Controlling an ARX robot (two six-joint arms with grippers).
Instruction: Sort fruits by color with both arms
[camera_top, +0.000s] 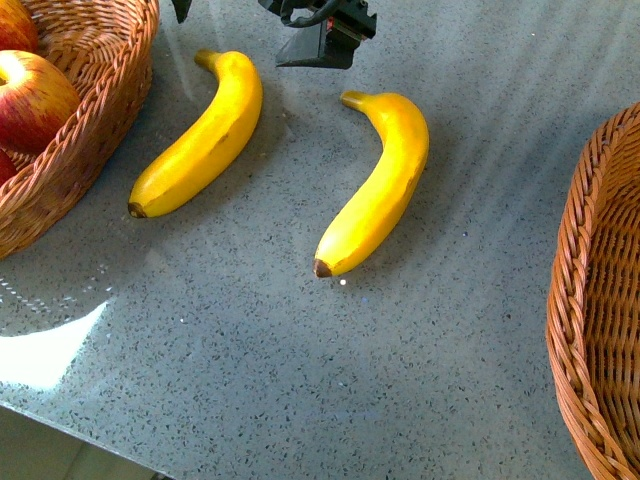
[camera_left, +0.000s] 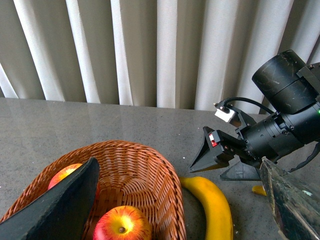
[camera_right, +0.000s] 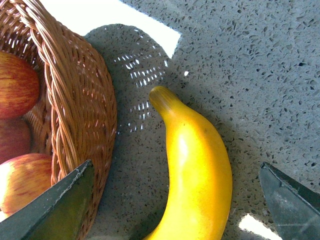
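Yellow curved bananas (camera_top: 205, 140) (brown tips)

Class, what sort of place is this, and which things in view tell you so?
Probably an indoor robot test bench: a speckled grey countertop, pale vertical blinds behind it, and bananas laid out between wicker baskets.

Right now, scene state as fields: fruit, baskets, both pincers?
apples: in left basket
left banana: on table, beside left basket
right banana: on table, mid-way between the baskets, apart from the other banana
right basket: no fruit in the part that shows
left pincer: open, holding nothing, above left basket
right pincer: open, above left banana's stem end, nothing gripped
sorted: apples yes, bananas not yet
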